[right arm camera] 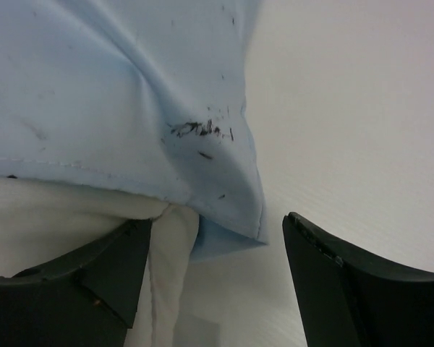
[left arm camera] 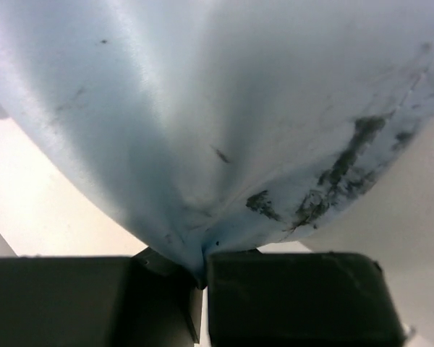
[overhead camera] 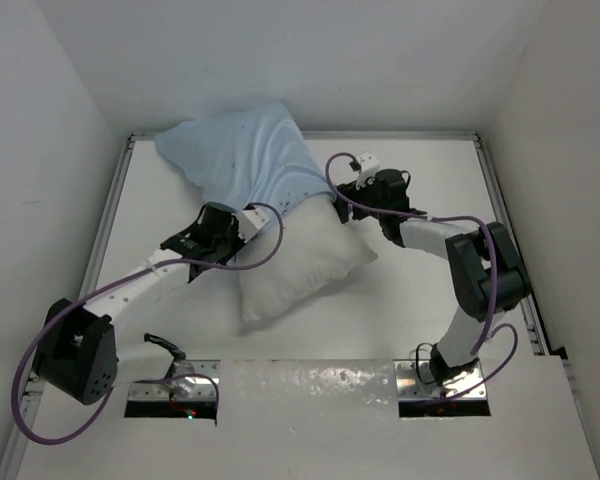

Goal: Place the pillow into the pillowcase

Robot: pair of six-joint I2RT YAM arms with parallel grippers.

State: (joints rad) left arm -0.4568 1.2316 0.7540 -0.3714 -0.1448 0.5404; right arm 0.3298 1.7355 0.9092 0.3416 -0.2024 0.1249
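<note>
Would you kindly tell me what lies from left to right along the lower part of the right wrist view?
One dark finger → pillow → pillowcase corner → bare table → the other finger.

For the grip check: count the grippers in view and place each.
2. The left gripper is shut on the near edge of the pillowcase; the right gripper stands open at its right corner, by the pillow. None seems hidden.
</note>
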